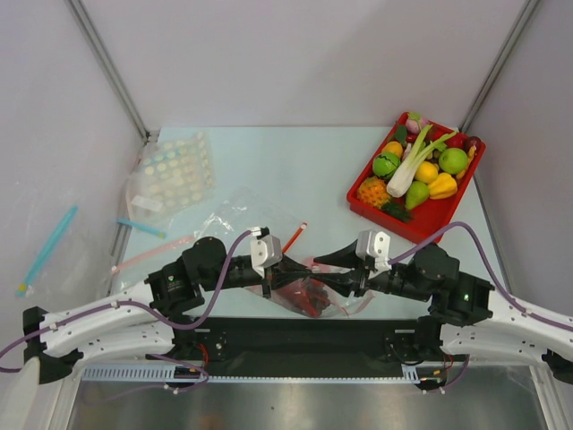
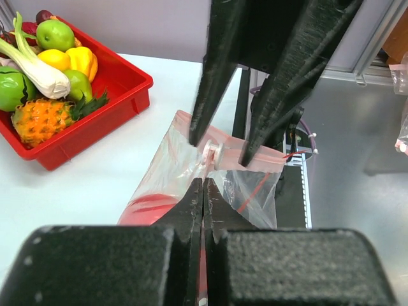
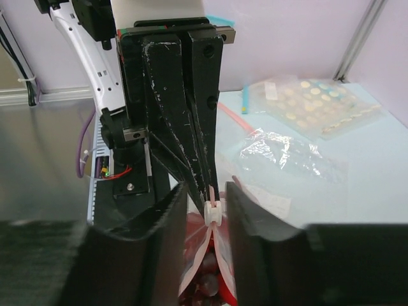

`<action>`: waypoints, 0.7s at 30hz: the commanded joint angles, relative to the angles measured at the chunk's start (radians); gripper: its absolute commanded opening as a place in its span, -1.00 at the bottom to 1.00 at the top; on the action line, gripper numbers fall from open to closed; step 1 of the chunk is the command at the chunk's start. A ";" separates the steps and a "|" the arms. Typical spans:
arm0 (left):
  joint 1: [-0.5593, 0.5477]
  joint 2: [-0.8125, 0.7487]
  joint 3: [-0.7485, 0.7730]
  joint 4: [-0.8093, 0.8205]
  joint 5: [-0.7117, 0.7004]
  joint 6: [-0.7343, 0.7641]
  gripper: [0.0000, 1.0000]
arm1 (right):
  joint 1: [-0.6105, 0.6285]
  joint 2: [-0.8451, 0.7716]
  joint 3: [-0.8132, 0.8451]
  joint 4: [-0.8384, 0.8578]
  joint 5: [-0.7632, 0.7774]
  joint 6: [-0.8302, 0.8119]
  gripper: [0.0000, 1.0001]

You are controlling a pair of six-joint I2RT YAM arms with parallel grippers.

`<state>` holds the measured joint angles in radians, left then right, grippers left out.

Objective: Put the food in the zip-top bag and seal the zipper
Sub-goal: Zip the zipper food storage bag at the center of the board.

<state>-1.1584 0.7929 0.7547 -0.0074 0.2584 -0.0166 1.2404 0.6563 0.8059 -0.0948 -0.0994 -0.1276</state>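
The zip-top bag [image 1: 309,297] hangs between my two grippers at the table's near edge. My left gripper [image 2: 203,182] is shut on its pink zipper [image 2: 271,157] edge. The right gripper [image 3: 207,188] is open and straddles the white slider [image 3: 213,213], with a gap showing on each side of it. Below the slider the two pink strips are parted. Food lies inside the bag: dark purple grapes [image 3: 208,281] and a red piece [image 2: 146,207]. From the top view the grippers' tips, left [image 1: 291,269] and right [image 1: 327,267], nearly meet over the bag.
A red tray [image 1: 421,224] of toy fruit and vegetables stands at the back right. A dotted clear bag [image 1: 175,175] and a crinkled clear bag [image 1: 237,210] lie at the left. A blue strip [image 1: 139,227] and a red stick [image 1: 294,237] lie nearby.
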 commanded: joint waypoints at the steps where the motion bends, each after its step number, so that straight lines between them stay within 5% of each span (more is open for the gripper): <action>1: -0.003 -0.023 0.034 0.055 0.015 0.007 -0.99 | 0.001 0.012 0.015 0.030 -0.013 -0.003 -0.18; 8: -0.003 -0.041 0.028 0.060 0.013 0.003 -0.99 | -0.001 0.023 0.018 0.026 -0.011 -0.003 -0.16; 15: -0.003 -0.067 0.018 0.070 0.002 -0.002 -0.99 | -0.002 0.029 0.021 0.024 -0.020 -0.001 -0.77; 18: -0.003 -0.070 0.017 0.072 0.001 -0.003 -0.99 | -0.002 0.032 0.021 0.027 -0.026 -0.003 -0.76; 21: -0.003 -0.076 0.015 0.072 -0.004 -0.006 -0.99 | -0.002 0.037 0.024 0.021 -0.034 -0.003 -1.00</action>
<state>-1.1584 0.7490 0.7544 -0.0143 0.2611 -0.0177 1.2404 0.6876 0.8059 -0.0933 -0.1150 -0.1291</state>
